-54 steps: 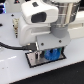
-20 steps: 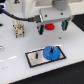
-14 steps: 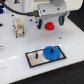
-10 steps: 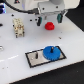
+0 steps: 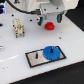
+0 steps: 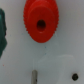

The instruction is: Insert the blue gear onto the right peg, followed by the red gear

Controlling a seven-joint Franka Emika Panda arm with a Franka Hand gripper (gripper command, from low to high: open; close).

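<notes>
Wrist view puts the red gear (image 6: 41,21) near 12 o'clock, almost under my gripper (image 5: 51,18), whose opening I cannot tell; blue gear (image 5: 50,52) already sits on the right peg.

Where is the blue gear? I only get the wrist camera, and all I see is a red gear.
Observer: The exterior view shows it. The blue gear lies flat on a black-rimmed plate, at the plate's end on the exterior view's right.
Operator: Is the red one close to it?
Observer: No. The red gear sits apart from it on the white table, farther from that camera than the plate.
Operator: Is my gripper holding it?
Observer: No. The gripper hangs above it, open, with its fingers spread to either side.
</notes>
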